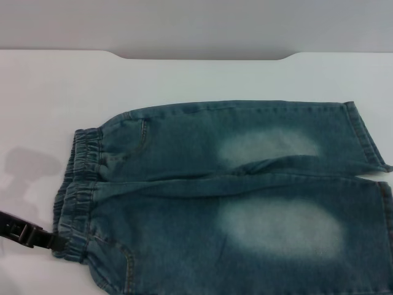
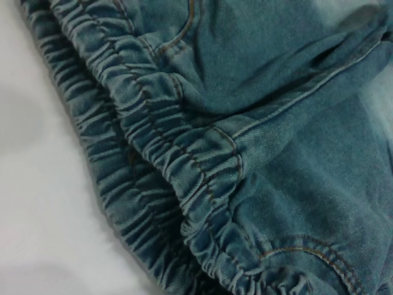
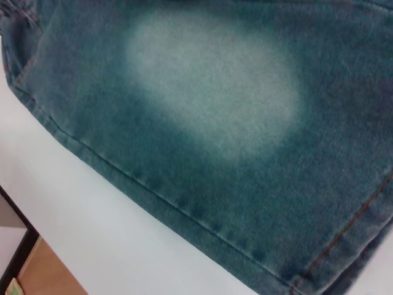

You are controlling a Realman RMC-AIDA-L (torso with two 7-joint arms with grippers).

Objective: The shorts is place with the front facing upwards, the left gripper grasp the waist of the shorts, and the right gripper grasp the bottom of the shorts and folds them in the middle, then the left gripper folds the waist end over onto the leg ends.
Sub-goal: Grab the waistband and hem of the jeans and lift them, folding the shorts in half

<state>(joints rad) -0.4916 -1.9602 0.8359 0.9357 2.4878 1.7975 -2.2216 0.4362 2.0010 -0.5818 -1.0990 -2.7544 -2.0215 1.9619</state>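
Shorts (image 1: 233, 196) lie flat, front up, on the white surface (image 1: 49, 92), and the left pincer (image 1: 52, 241) is right at the near end of the waist (image 1: 83, 184); whether it has closed on the band I cannot tell. It should hold both gathered layers squarely. The right pincer isn't in view.

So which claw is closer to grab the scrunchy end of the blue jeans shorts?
The left. Its black claw sits right at the puckered elastic waistband of the blue denim shorts on the white table. The right claw isn't in the head view; its wrist camera looks at a pale faded patch.
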